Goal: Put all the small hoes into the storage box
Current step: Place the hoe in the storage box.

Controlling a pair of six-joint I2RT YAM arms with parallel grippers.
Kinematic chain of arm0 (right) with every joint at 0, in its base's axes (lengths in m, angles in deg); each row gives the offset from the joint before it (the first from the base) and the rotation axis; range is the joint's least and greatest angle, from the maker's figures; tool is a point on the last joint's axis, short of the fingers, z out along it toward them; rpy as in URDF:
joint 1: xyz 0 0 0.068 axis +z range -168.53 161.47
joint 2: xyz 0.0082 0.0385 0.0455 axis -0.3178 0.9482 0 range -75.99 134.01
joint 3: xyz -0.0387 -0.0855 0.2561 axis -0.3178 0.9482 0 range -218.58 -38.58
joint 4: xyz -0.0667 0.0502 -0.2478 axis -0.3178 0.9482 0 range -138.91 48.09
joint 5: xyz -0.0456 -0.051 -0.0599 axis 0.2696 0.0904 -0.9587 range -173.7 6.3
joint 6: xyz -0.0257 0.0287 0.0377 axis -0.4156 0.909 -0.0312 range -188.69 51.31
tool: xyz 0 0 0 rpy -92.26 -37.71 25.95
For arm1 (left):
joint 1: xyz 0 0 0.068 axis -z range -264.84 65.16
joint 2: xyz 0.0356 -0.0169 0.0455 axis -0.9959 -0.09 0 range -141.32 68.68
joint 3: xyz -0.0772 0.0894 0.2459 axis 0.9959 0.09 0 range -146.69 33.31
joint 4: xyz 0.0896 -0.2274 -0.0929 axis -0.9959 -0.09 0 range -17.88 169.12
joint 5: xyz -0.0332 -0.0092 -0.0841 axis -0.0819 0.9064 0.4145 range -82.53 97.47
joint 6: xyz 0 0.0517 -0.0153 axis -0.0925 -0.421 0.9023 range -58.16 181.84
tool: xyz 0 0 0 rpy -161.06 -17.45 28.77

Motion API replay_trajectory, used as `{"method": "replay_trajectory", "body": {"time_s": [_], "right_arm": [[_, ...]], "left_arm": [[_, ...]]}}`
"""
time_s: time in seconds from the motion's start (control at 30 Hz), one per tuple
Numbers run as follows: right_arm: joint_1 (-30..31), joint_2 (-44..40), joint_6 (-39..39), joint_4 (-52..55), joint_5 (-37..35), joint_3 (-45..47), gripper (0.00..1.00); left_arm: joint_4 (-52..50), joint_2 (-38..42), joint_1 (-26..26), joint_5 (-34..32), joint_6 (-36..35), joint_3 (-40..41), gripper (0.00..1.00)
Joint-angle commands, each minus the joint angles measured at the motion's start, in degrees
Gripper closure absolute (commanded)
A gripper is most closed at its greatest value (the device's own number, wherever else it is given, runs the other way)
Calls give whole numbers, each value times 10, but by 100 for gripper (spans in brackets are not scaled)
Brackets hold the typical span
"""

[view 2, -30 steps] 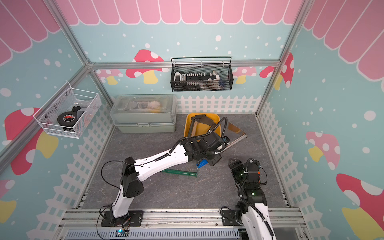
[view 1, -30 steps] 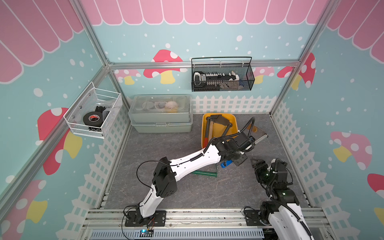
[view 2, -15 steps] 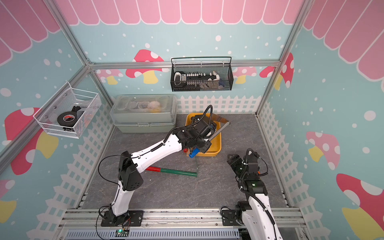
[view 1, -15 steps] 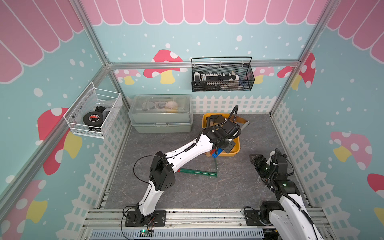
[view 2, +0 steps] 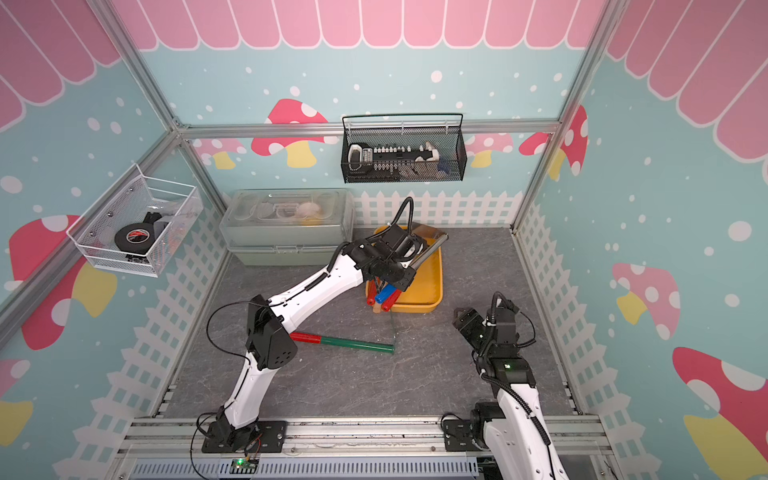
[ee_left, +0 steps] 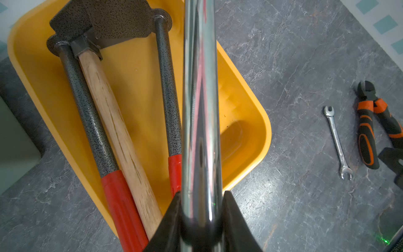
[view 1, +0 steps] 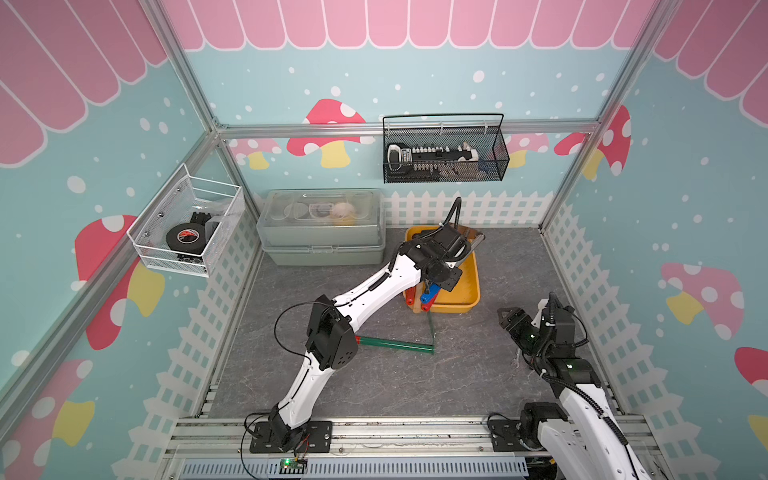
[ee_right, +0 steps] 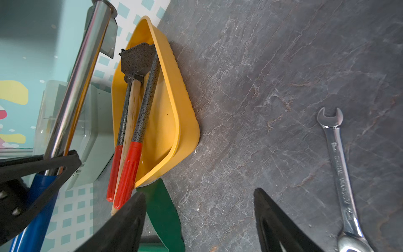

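- Yellow plastic storage box, one shallow rectangular tray with rounded corners, holds three long pieces. They are two speckled grey metal shafts with red grips and one wooden-handled tool with a speckled dark head.
- One small hoe with a chrome shaft, blue grip and flat grey blade hangs tilted above the box. Its blade end is over the far corner and its blue grip is over the near edge, beside the red grips. Whether it touches the box cannot be told.
- One green-shafted tool with a red grip lies on the grey stone-patterned table, just in front of the box.
- One grey-green lidded case sits just beside the box.
- One black wire-mesh basket hangs on the wall behind the box.
- One white wire basket with one roll of black tape hangs beyond the case.
- Of the two grippers, the left gripper is pinched narrowly round the hoe's chrome shaft, just above the blue grip.
- The right gripper stands wide and holds nothing, over bare table well apart from the box, on the side away from the case.
- Only the wrist views show one silver open-ended wrench, on the table on that same side.
- Only the left wrist view shows one pair of orange-and-black cutters, next to the wrench.
- The hoe's blade shows clearly in the right wrist view, while the left wrist view shows only its shaft.
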Motion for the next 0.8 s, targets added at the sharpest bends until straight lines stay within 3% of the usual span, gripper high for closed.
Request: {"method": "replay_trajectory", "body": {"time_s": [0.0, 0.77], "right_arm": [[-2, 1, -16, 10, 1, -16, 23], [-2, -4, -16, 8, 1, -5, 23]], "left_arm": [[6, -9, -12, 19, 11, -41, 100], [3, -77, -69, 105, 31, -78, 95]]}}
